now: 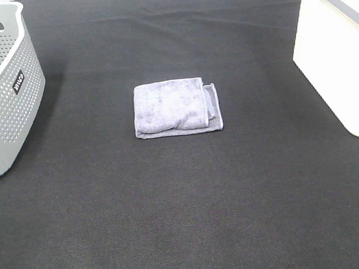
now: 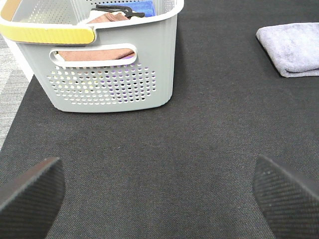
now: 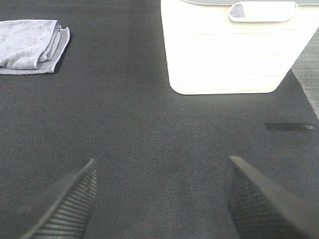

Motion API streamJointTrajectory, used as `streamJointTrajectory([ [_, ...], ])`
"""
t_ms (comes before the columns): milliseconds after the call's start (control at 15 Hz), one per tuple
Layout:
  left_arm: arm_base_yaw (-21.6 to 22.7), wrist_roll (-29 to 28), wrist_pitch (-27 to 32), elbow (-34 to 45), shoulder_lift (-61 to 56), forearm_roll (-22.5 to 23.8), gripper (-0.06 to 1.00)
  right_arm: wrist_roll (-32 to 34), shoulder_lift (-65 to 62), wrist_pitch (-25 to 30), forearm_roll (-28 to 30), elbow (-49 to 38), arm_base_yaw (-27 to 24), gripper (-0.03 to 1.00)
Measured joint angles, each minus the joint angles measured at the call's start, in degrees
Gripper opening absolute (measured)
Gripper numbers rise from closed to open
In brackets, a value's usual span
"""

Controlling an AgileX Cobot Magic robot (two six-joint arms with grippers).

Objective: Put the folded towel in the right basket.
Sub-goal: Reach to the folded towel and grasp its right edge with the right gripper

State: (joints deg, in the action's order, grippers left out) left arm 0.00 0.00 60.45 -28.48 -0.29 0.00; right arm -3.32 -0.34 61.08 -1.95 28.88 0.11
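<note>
A folded grey-lavender towel (image 1: 176, 107) lies flat on the black mat at the middle of the table. It also shows in the left wrist view (image 2: 293, 49) and in the right wrist view (image 3: 31, 46). The right basket (image 1: 337, 49) is white and stands at the right edge; its wall and handle slot show in the right wrist view (image 3: 234, 50). Neither gripper shows in the exterior high view. My left gripper (image 2: 159, 199) is open and empty, low over the mat. My right gripper (image 3: 162, 201) is open and empty, well short of the white basket.
A grey perforated basket (image 1: 4, 91) stands at the left edge. In the left wrist view this basket (image 2: 109, 64) holds brown and blue cloths and a black item. The black mat (image 1: 184, 202) covers the table.
</note>
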Motion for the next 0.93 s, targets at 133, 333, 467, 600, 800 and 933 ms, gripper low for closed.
streamJointTrajectory([
  [133,0.00,0.00,0.00,0.00,0.00,0.00,0.97,0.00,0.00,0.00,0.00,0.00,0.00,0.69],
  [333,0.00,0.00,0.00,0.00,0.00,0.00,0.97,0.00,0.00,0.00,0.00,0.00,0.00,0.69],
  [467,0.00,0.00,0.00,0.00,0.00,0.00,0.97,0.00,0.00,0.00,0.00,0.00,0.00,0.69],
  [600,0.00,0.00,0.00,0.00,0.00,0.00,0.97,0.00,0.00,0.00,0.52,0.00,0.00,0.69],
  [800,0.00,0.00,0.00,0.00,0.00,0.00,0.97,0.00,0.00,0.00,0.80,0.00,0.00,0.69],
  [933,0.00,0.00,0.00,0.00,0.00,0.00,0.97,0.00,0.00,0.00,0.80,0.00,0.00,0.69],
])
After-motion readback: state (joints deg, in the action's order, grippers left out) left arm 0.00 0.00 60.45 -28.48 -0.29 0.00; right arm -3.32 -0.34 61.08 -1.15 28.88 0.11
